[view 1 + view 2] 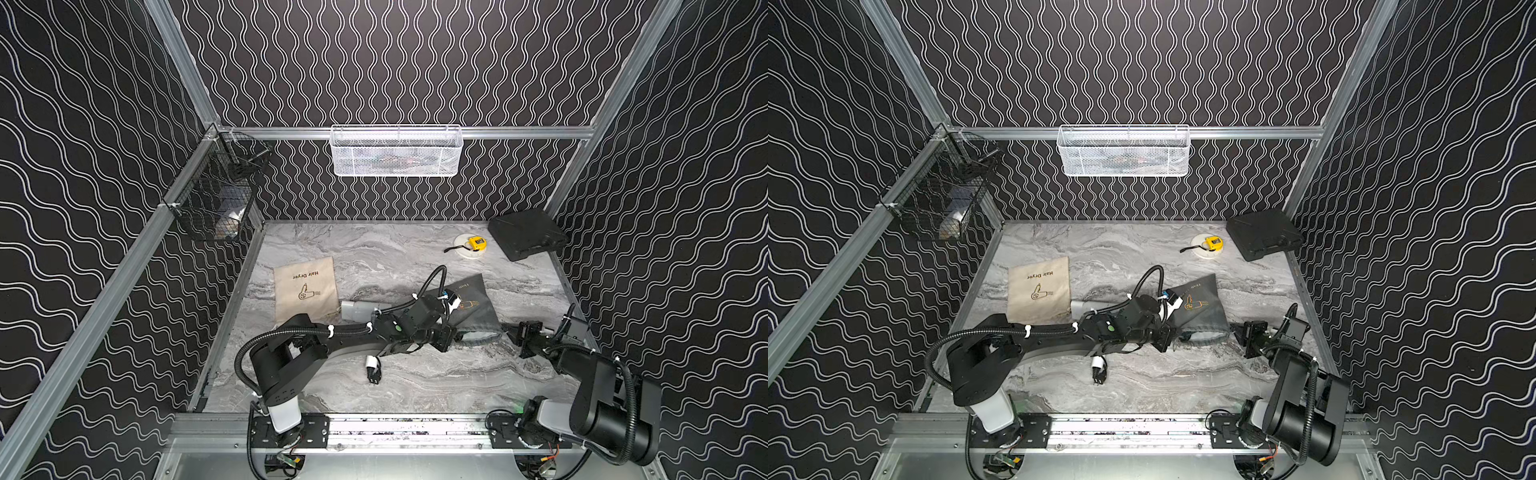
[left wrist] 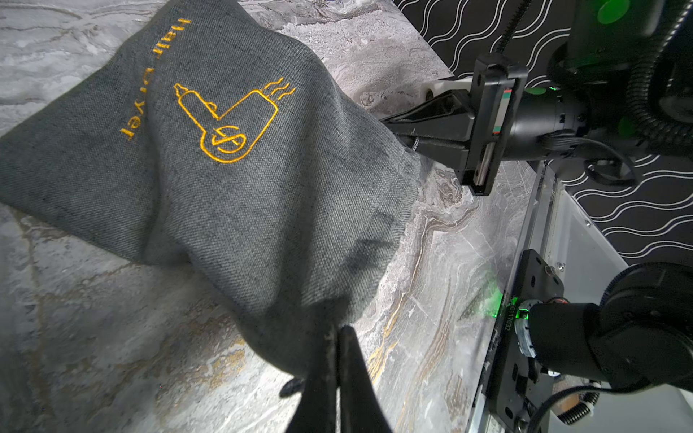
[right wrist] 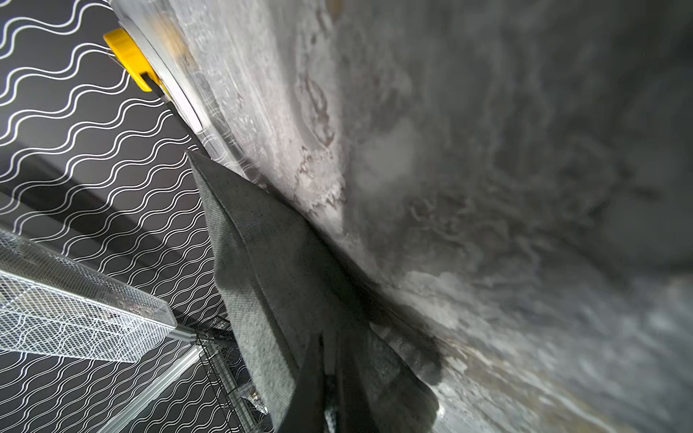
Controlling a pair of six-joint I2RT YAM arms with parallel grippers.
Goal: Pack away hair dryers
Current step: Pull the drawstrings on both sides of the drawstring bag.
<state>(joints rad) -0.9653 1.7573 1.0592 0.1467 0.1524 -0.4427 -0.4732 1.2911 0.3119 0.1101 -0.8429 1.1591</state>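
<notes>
Left hand (image 2: 339,333), right hand (image 2: 397,131) both pinch grey bag (image 2: 232,187) mouth hem. Bulge inside probably dryer, unseen. Uneven pull: hem slips, contents spill.

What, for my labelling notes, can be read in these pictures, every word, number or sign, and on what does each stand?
"Hair Dryer", dark print, on the beige bag.
"Hair Dryer", yellow stitching beside a dryer outline, on the dark grey bag; the "D" is bent in a fold.
Yellow tape measure: label too small to read.
White number on the black arm mount: too small to be sure.
</notes>
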